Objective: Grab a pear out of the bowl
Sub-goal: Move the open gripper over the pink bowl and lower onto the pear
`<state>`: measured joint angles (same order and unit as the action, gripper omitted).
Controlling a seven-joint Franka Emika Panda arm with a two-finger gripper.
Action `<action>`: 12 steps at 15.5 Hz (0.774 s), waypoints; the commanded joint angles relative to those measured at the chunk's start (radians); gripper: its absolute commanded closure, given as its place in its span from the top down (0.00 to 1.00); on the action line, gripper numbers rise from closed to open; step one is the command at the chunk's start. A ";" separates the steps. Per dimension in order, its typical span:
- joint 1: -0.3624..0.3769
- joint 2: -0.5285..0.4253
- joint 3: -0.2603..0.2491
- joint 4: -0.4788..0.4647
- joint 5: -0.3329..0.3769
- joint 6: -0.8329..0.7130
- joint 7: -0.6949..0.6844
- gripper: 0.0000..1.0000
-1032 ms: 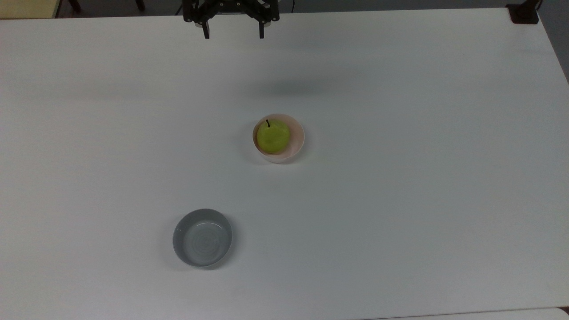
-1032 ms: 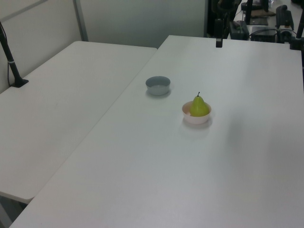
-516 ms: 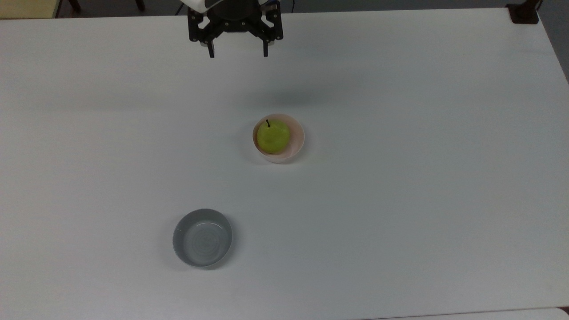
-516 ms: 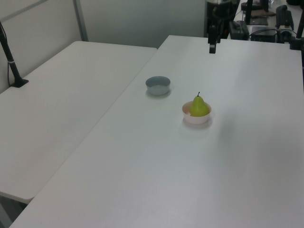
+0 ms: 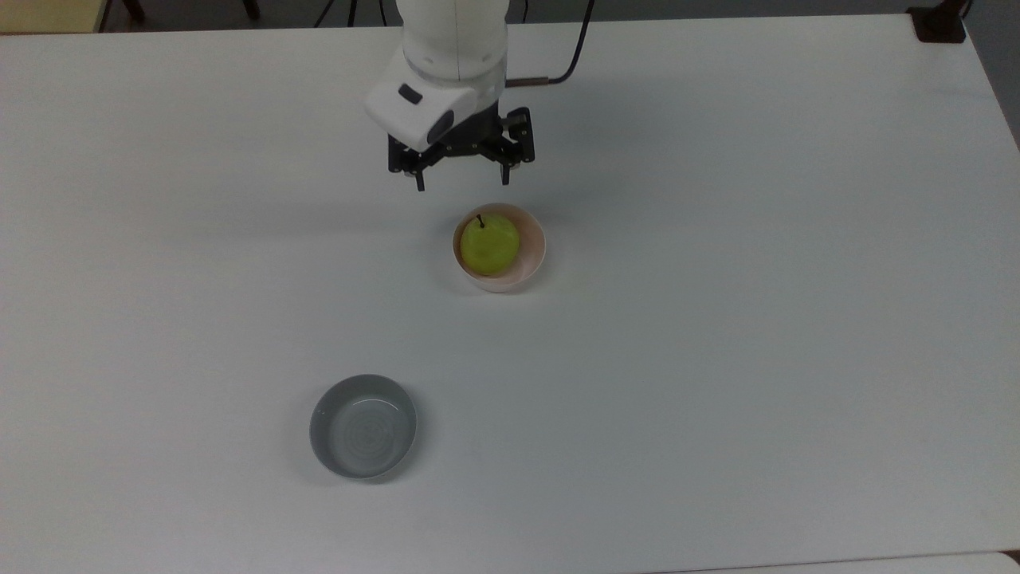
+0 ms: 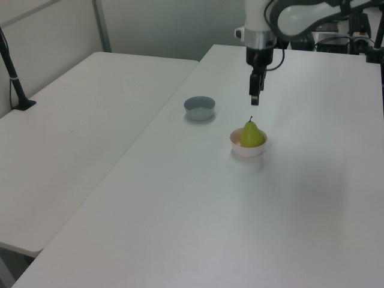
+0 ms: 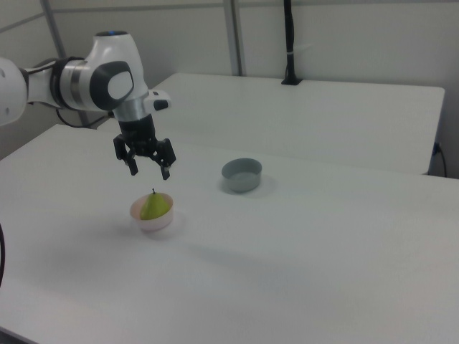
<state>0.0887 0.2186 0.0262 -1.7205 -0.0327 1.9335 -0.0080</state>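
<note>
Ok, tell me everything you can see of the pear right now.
The pear is yellow-green and smooth-skinned, with a short dark stem on top. It stands upright in the pink bowl, its top rising above the rim. In the top view it sits toward the bowl's left side. Nothing but the bowl touches it; the open gripper hangs above it, apart.
</note>
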 commanded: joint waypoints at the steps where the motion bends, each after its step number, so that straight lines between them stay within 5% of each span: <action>1: 0.031 0.050 -0.006 -0.025 -0.039 0.071 0.008 1.00; 12: 0.051 0.128 -0.005 -0.067 -0.061 0.179 0.005 0.98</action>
<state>0.1272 0.3577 0.0264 -1.7651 -0.0807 2.0849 -0.0085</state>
